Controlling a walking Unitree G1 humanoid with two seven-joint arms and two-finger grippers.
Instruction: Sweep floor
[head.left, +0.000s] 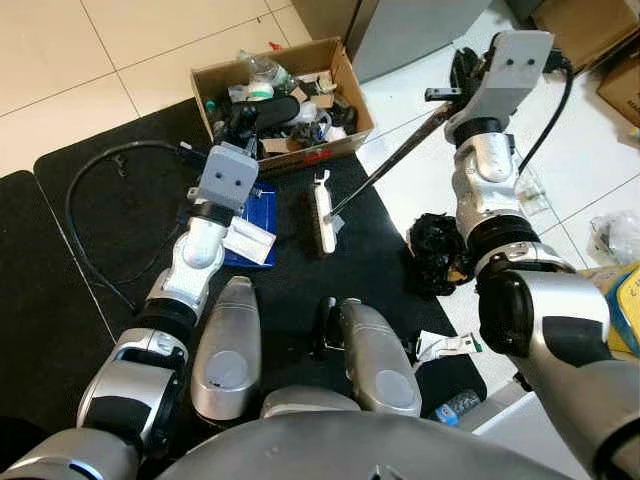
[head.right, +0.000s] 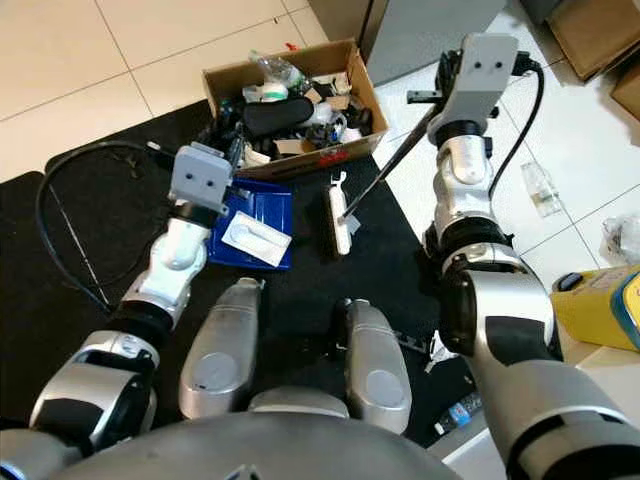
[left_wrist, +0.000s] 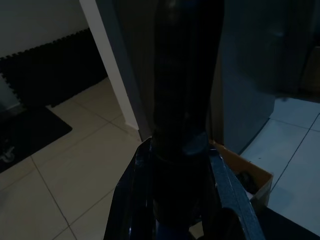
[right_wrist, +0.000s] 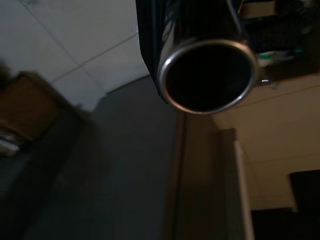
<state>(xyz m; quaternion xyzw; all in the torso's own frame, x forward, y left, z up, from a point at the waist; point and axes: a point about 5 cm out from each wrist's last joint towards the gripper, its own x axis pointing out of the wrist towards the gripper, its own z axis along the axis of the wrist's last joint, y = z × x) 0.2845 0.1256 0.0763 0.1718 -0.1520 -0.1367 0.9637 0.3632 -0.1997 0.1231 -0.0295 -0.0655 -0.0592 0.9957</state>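
R hand (head.left: 462, 72) grips broom (head.left: 322, 212) handle; head below-left.

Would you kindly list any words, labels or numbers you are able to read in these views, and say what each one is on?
None can be read.
Cardboard box: a red mark on the front wall, too blurred to read.
Yellow container: blue print at the picture's edge, cut off and too small to read.

We see a box (head.left: 283, 95) of clutter at the mat's (head.left: 110, 220) far edge, a brush (head.left: 322, 215) near it, and a dustpan (head.right: 255, 235) left of the brush.
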